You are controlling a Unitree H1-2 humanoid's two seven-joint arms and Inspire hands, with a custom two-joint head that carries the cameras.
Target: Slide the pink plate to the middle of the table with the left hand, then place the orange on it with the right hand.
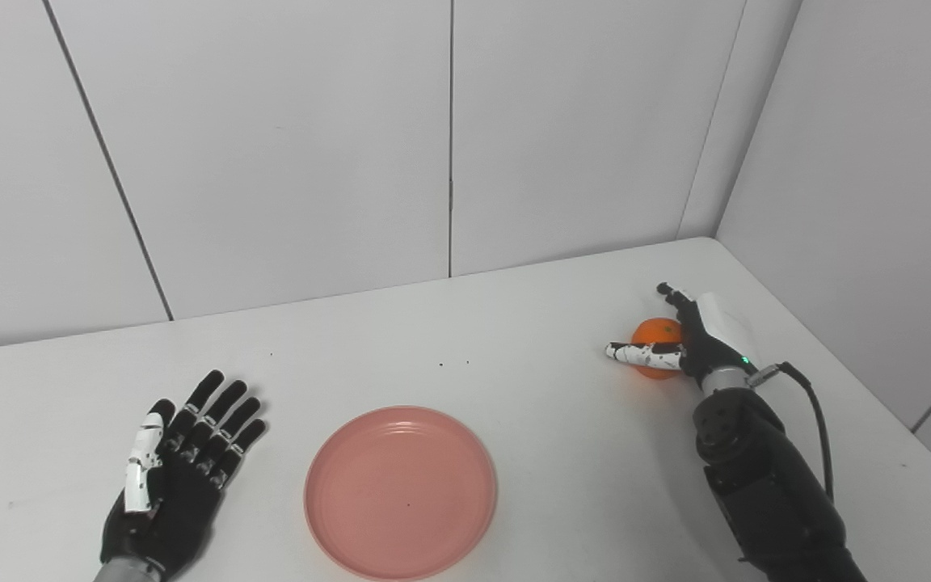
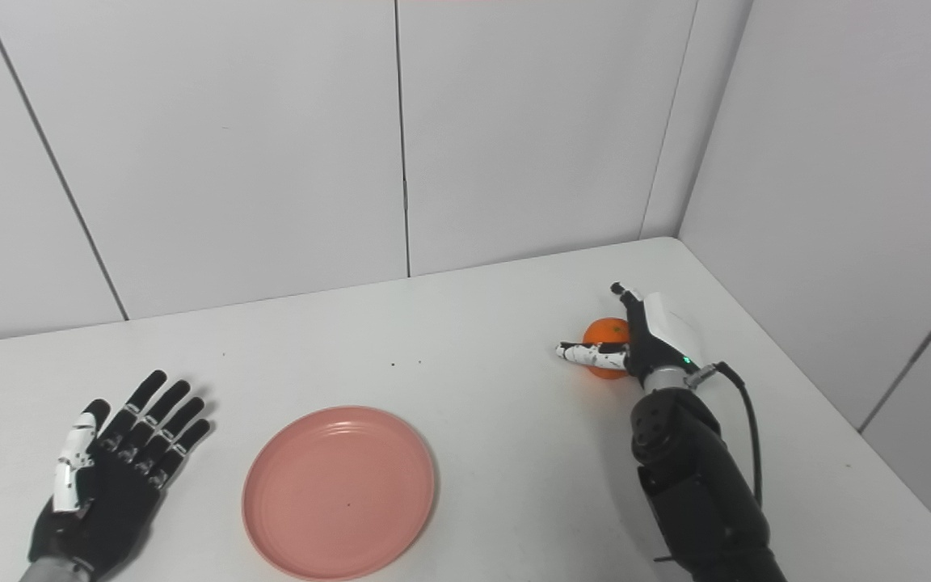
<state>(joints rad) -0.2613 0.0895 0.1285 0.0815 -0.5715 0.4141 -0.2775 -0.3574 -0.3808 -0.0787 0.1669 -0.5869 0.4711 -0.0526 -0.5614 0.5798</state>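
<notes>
Right hand at the orange, grasp not confirmed; plate is empty and waiting.

The round pink plastic plate (image 1: 401,491) sits flat on the white table (image 1: 514,323), near the front edge and about mid-width. The small round orange fruit (image 1: 655,336) rests on the table well to the right of the plate and further back. The right hand (image 1: 680,343) is against the orange, thumb extended across its near side and fingers extended beyond it; it has not yet closed. The left hand (image 1: 179,469) lies palm-up just left of the plate, fingers spread, holding nothing. Risks, as judged: the orange is smooth and round, so a loose or off-centre hold could let it roll toward the table's right edge. If released too high, it could bounce off the shallow plate.
</notes>
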